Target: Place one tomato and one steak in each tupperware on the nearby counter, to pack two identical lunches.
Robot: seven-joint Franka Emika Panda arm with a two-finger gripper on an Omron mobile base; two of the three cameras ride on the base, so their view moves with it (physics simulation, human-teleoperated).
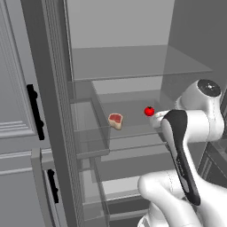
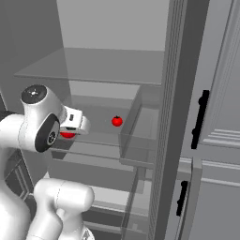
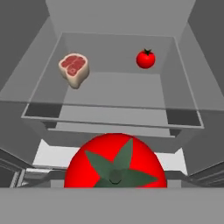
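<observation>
A big red tomato (image 3: pixel 115 166) with a green star-shaped stem sits right in front of the hand camera. My gripper (image 2: pixel 71 130) is shut on it, just in front of the open fridge's middle shelf; this tomato (image 2: pixel 68 135) peeks out red under the white hand. Further back on the glass shelf (image 3: pixel 113 94) lie a raw steak (image 3: pixel 74 68) (image 1: pixel 115 120) at the left and a second, small tomato (image 3: pixel 145 58) (image 1: pixel 149 111) (image 2: pixel 116 121) at the right. The tupperware and the counter are out of view.
The fridge interior has glass shelves above (image 1: pixel 133 62) and below (image 1: pixel 133 150). A transparent door bin (image 1: pixel 91 128) hangs beside the shelf. Grey panelled doors with black handles (image 1: pixel 35 111) (image 2: pixel 201 119) flank the opening. My own arm (image 1: pixel 181 150) blocks the lower right.
</observation>
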